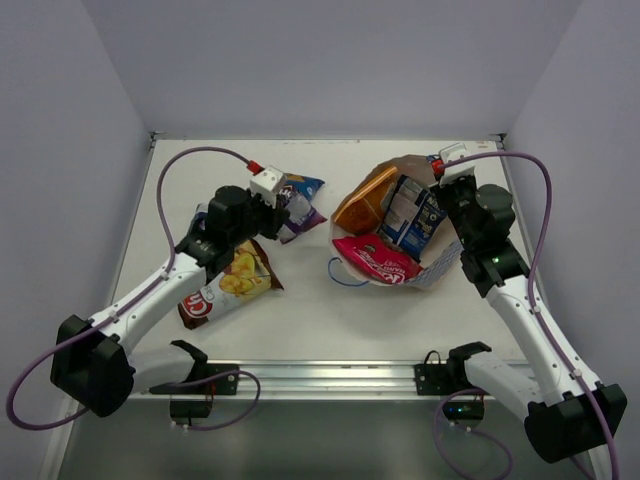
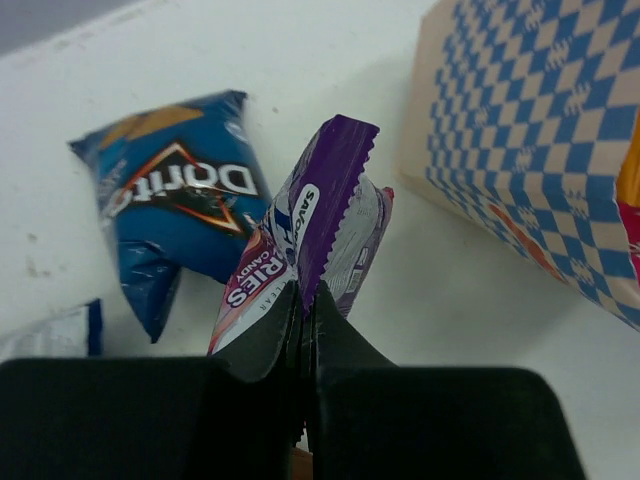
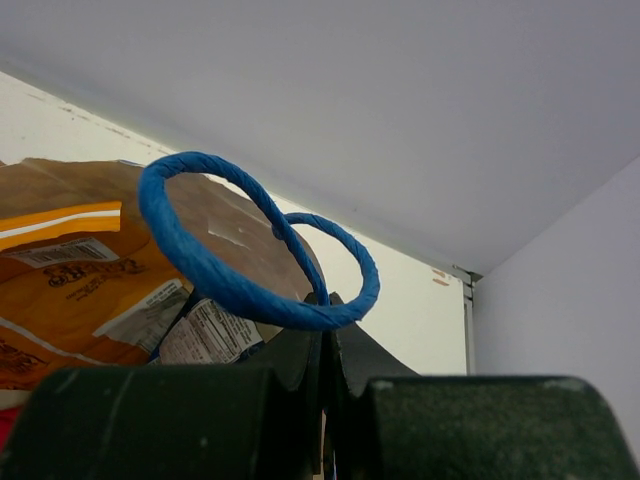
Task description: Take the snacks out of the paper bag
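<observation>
Paper bag (image 1: 440, 268) holds orange packet (image 1: 362, 205), blue-white packet (image 1: 410, 215) and red packet (image 1: 375, 260); right gripper (image 3: 325, 335) pinches, seemingly, its cord handle. Left of the bag, left gripper (image 2: 305, 300) clamps purple packet (image 2: 325, 210) over white table (image 1: 320, 315).

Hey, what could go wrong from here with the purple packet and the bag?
1. The left gripper pinches the purple packet by one thin edge only, so it may slip out early.
2. The right gripper is shut on the thin cord handle alone. A pull there could tear the cord or tip the bag, spilling the orange packet and red packet that lie in it.
</observation>
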Tool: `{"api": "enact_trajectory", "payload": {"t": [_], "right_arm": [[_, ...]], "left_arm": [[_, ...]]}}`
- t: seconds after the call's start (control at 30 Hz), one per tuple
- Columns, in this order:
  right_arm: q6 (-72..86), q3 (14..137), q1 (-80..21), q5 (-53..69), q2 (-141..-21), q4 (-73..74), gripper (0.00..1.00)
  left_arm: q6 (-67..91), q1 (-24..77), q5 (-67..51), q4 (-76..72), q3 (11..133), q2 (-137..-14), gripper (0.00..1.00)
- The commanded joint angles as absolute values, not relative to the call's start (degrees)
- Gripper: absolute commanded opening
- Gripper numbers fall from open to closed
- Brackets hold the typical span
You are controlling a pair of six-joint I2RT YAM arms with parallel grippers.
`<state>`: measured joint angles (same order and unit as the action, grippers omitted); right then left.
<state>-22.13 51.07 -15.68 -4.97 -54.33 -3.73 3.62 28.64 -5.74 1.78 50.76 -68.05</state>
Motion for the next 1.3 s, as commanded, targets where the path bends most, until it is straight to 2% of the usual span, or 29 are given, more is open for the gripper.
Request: {"api": "enact_trajectory", "payload": {"t": [0.0,0.1,0.23,0.27,0.33,0.37,0.43,0.47,0.63,0.77,0.9,1.03,1.27], "right_arm": [[-21.3,51.2,-15.4,-5.2,-53.3,-4.9,0.0],[-21.0,51.1,-15.5,-4.8,-53.3,-4.8,0.0],[-20.8,51.3,-15.5,-4.7,-53.7,-4.3,0.0],[-21.0,51.4,-15.5,-4.8,-53.5,-4.2,0.0],[-21.4,51.6,-15.5,-4.7,-53.2,-4.3,0.0],[-21.7,51.8,-15.5,-4.6,-53.0,-4.2,0.0],[-22.1,52.0,-15.4,-4.3,-52.8,-4.0,0.0],[-22.7,52.5,-15.5,-4.1,-52.8,-3.9,0.0],[-23.8,54.8,-15.6,-1.0,-53.1,-1.5,0.0],[-24.7,56.4,-15.6,2.2,-53.2,-0.4,0.0],[-25.5,57.5,-15.9,3.7,-53.5,1.6,0.0],[-25.9,57.6,-16.1,4.7,-53.7,2.1,0.0],[-26.0,57.7,-16.4,5.5,-53.3,2.6,0.0]], "left_arm": [[11.1,28.7,-17.9,-6.0,48.6,-67.2,0.0],[15.5,28.7,-20.4,-8.2,46.3,-69.8,0.0],[19.1,28.5,-17.1,-4.6,47.7,-79.2,0.0],[19.6,28.3,-15.7,-4.0,48.0,-80.1,0.07],[20.4,27.9,-12.7,-2.5,48.8,-81.5,0.26],[20.4,27.9,-12.3,-2.1,49.7,-81.3,0.39],[19.6,27.9,-11.6,-1.0,50.7,-79.6,0.55],[19.0,27.9,-11.2,-0.4,52.2,-78.8,0.72],[10.2,28.6,-11.6,5.8,59.6,-72.4,1.0],[-1.7,32.2,-16.1,9.9,67.2,-70.5,1.0],[-15.6,42.9,-16.5,13.6,72.2,-71.5,1.0],[-25.3,48.2,-22.0,16.4,75.5,-75.0,1.0],[-36.6,55.4,-18.3,23.2,78.1,-81.4,0.98]]}}
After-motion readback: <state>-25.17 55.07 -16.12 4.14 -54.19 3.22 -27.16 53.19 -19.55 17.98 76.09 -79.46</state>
